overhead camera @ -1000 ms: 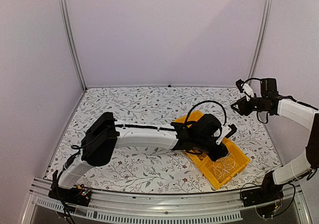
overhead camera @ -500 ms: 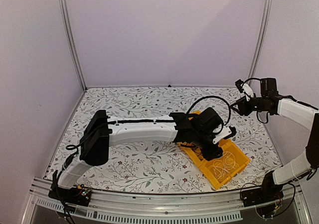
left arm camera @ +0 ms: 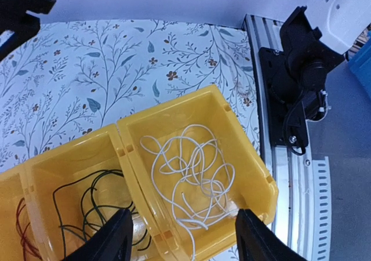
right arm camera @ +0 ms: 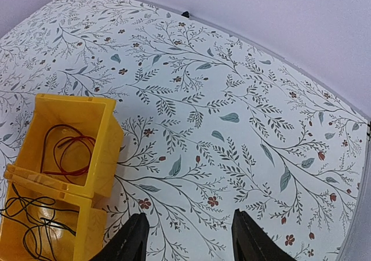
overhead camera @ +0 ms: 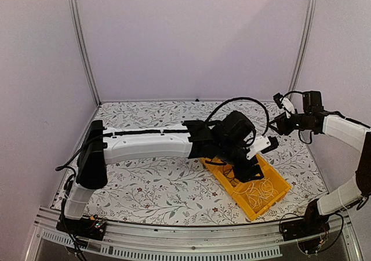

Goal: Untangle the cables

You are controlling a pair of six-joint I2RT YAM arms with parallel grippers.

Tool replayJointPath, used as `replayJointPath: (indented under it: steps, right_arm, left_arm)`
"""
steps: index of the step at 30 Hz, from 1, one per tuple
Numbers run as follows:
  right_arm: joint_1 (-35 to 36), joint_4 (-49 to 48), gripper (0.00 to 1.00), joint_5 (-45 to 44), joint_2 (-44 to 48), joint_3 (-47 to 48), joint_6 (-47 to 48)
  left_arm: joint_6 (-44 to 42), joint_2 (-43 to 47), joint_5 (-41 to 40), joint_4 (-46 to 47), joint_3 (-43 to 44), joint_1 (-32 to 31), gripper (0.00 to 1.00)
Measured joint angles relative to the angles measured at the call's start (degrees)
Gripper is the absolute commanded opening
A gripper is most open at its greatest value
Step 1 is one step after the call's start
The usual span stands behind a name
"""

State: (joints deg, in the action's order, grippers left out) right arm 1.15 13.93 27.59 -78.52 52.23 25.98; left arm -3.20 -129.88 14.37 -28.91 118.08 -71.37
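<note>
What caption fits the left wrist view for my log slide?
Open left gripper above the yellow bin: white cable, dark cable and red cable each in its own compartment.

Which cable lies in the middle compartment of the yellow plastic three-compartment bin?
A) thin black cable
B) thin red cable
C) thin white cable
A: the left wrist view shows the thin black cable coiled in the yellow plastic bin middle compartment, between the red cable and the white cable.
</note>
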Motion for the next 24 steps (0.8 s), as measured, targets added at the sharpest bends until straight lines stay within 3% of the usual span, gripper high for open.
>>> replayJointPath:
  steps: [4,10,12,14,15,18,24]
  right_arm:
    - [0.00,0.00,0.53,0.00,0.00,0.00,0.00]
    - [0.00,1.90,0.56,0.87,1.07,1.92,-1.01]
    - [0.02,3.06,0.71,1.75,2.80,4.42,-1.81]
    - [0.00,3.41,0.97,1.60,5.05,7.23,-3.02]
    - [-0.04,3.19,0.99,1.29,6.34,8.59,-3.87]
    - [-0.04,0.63,0.99,-1.40,10.47,11.37,-6.91]
    - [-0.04,-3.72,0.99,-6.14,11.82,15.45,-16.76]
  left_arm:
    - [0.44,5.90,-6.91,2.43,-9.01,0.66,0.69]
    - [4.17,17.86,-17.11,6.64,-24.81,5.64,0.69]
    - [6.78,22.51,-19.65,8.59,-31.06,9.88,0.70]
    - [9.35,27.74,-21.73,9.92,-38.14,15.08,0.73]
    - [10.25,29.88,-22.58,10.08,-40.76,17.42,0.76]
    - [11.78,35.95,-25.07,9.77,-45.90,24.09,0.84]
    - [10.78,43.21,-29.66,10.10,-43.65,32.92,0.99]
